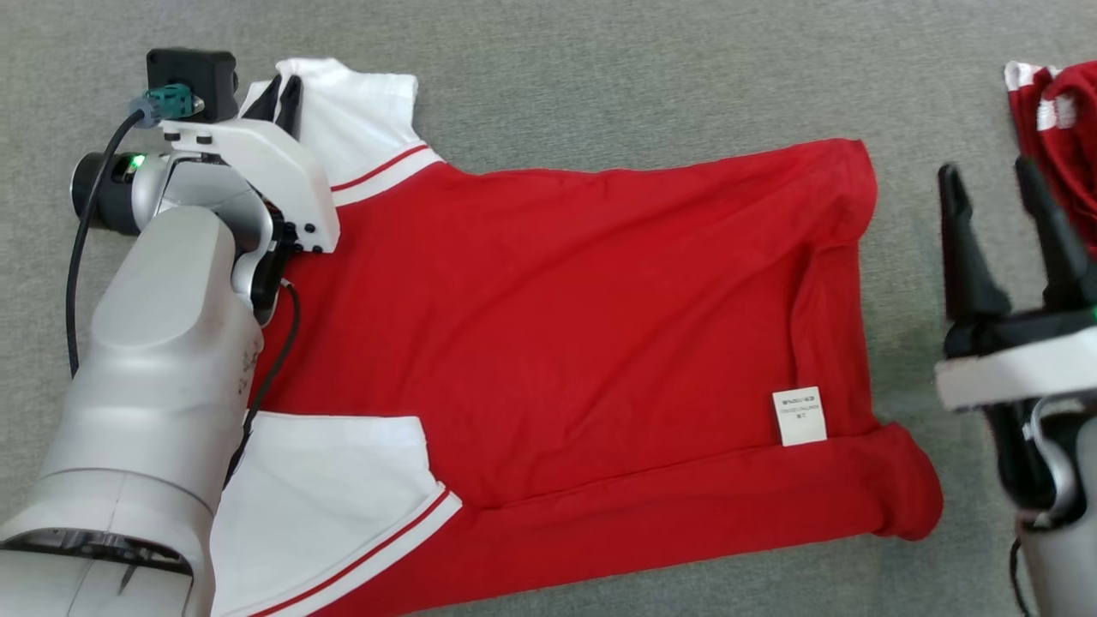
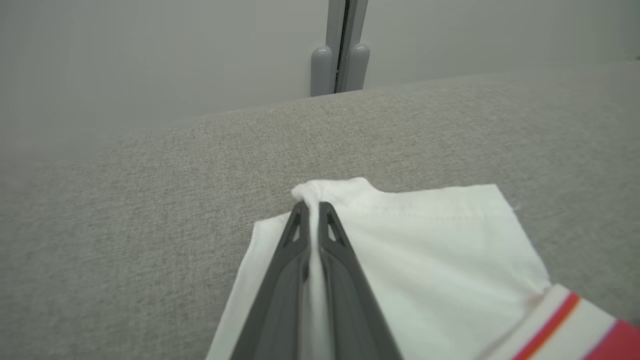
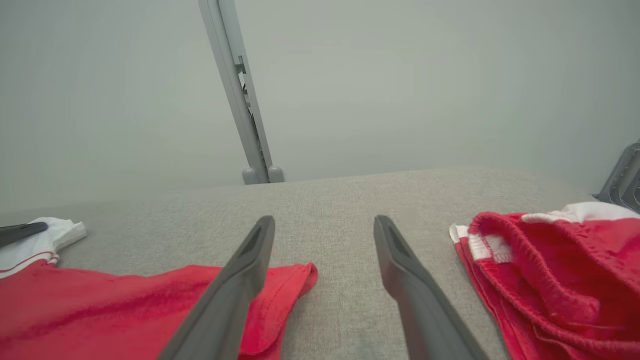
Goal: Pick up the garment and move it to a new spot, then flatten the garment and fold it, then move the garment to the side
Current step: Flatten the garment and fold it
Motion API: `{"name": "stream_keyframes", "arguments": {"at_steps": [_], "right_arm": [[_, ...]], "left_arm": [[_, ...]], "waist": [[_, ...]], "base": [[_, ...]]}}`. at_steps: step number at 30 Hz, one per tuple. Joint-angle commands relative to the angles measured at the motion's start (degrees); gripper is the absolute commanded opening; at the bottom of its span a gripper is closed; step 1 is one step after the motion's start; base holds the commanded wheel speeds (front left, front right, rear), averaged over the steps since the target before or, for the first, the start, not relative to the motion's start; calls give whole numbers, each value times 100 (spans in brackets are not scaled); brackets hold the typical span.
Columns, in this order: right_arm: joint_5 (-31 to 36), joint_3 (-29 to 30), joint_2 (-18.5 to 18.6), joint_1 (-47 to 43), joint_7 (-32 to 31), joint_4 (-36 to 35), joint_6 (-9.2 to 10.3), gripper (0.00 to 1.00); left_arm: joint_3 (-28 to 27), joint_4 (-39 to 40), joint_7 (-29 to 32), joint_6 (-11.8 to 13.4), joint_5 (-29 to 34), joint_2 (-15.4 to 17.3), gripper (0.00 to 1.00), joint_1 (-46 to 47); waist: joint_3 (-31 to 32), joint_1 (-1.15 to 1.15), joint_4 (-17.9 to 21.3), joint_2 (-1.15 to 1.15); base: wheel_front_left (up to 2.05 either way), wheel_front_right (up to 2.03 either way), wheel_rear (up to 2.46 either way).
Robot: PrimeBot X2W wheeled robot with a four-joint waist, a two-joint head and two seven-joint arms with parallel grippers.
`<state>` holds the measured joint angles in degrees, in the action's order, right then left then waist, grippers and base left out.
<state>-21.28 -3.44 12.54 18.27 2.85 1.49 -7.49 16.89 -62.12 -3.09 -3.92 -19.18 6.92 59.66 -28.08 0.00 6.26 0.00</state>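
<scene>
Gripping the far sleeve (image 1: 368,111) is the left arm's present function. The left jaws are closed on it, and the left wrist view shows a thin ridge of white cloth pinched between the two fingers (image 2: 280,280) at the sleeve's outer edge.

The shirt (image 1: 566,343) lies spread on the grey desk (image 1: 600,51) and fills the middle of the head view. Its long axis runs left to right across that frame, with sleeves and shoulders at the left and the hem (image 1: 861,283) at the right. The near sleeve (image 1: 334,488) lies flat at the lower left, partly hidden behind the left forearm (image 1: 154,411).

Governing relation: from the pinch point at the upper left, the red body lies down and to the right. A fold of the far sleeve would therefore, by judgement, travel toward the bottom of the frame, across the long axis and not along it. A pull toward the top of the frame would instead draw the sleeve taut.

The right jaws stand wide apart and hold nothing. They hover at the right edge of the head view, just beside the hem and not touching it. The lower right hem corner (image 1: 908,497) is rolled over, and a white label (image 1: 799,416) shows near it. Flattening is therefore judged incomplete at that end. The right arm is the nearer one to that roll, while the left is committed at the opposite end.

A second garment (image 1: 1058,111), red and bunched, lies at the upper right, just beyond the right jaws and apart from the shirt.
</scene>
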Motion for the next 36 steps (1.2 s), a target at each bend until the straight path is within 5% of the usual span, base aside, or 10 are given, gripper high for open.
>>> {"name": "stream_keyframes", "arguments": {"at_steps": [1,15,16,17,18,27,36], "right_arm": [[-63,3,107,222,-40,90,0,100],[-939,-660,662,1488,-1238,2155,0,96],[-994,-697,680,1521,-1296,2231,0,47],[-1039,-734,706,1553,-1361,2296,0,13],[-1112,-769,719,1578,-1414,2348,0,0],[-1360,-650,972,1754,-929,1927,2,0],[-1409,-577,1060,1679,-524,1603,1,0]], "left_arm": [[15,-25,-97,-25,26,6,0,140],[294,-100,-891,-226,-177,-329,0,164],[303,-87,-933,-236,-210,-334,0,153],[303,-56,-985,-238,-223,-342,0,145],[308,-33,-1025,-228,-237,-348,0,131],[180,518,-1206,-108,-306,-327,0,-84],[-176,1976,-1211,44,-259,-226,0,-721]], "waist": [[-51,0,-89,0],[-211,0,-610,0],[-207,0,-627,0],[-201,0,-641,0],[-191,0,-653,0],[-39,0,-736,0],[161,0,-827,0]], "base": [[0,0,0],[0,0,0],[0,0,0],[0,0,0],[0,0,0],[0,0,0],[0,0,0]]}}
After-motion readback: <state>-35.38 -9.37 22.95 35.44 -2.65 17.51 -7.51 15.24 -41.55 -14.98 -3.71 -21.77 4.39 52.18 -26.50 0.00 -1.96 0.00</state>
